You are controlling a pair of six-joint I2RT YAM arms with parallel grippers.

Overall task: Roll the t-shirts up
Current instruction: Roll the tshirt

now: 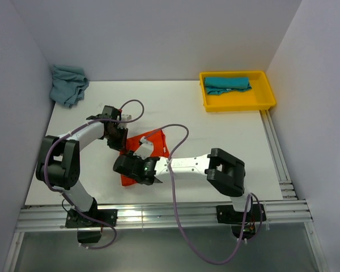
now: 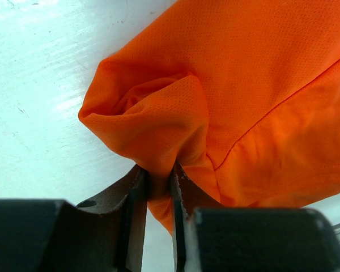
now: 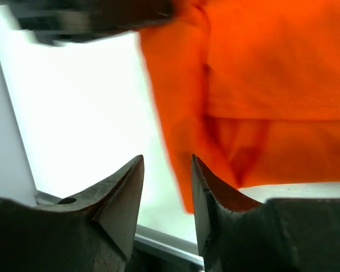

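Observation:
The bright orange-red t-shirt [image 1: 156,141] lies crumpled on the white table, partly hidden under both grippers. My left gripper [image 1: 122,146] is at its left edge and is shut on a bunched fold of the orange cloth [image 2: 158,113], pinched between its fingers [image 2: 137,192]. My right gripper [image 1: 128,168] hovers over the shirt's near left corner. Its jaws stand open and empty in the right wrist view [image 3: 166,164], with the shirt's edge [image 3: 260,85] just beyond them. A teal t-shirt [image 1: 227,84] lies rolled in the yellow tray. A grey-blue t-shirt [image 1: 68,84] is heaped at the far left corner.
The yellow tray [image 1: 266,99] stands at the far right. White walls close in the table at the left, back and right. Metal rails [image 1: 158,214] run along the near edge and the right side. Cables loop over the arms above the shirt.

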